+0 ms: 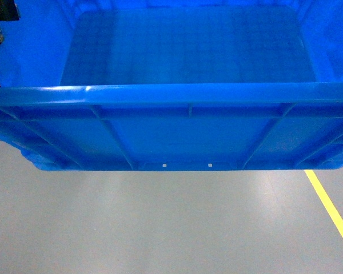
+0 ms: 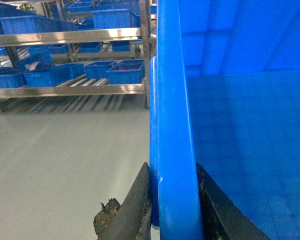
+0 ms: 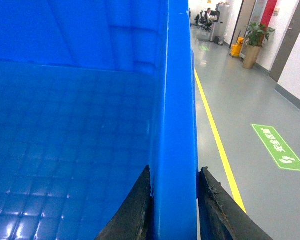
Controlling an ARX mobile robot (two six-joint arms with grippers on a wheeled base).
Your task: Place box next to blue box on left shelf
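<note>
Hands clamp opposite rims of box (open floor below).

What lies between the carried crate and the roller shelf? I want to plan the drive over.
Nothing visible: in the left wrist view only bare grey floor separates the box from the left shelf, which already holds blue crates.

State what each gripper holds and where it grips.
Both hold the box: left gripper clamps its left rim, right gripper its right rim.
</note>
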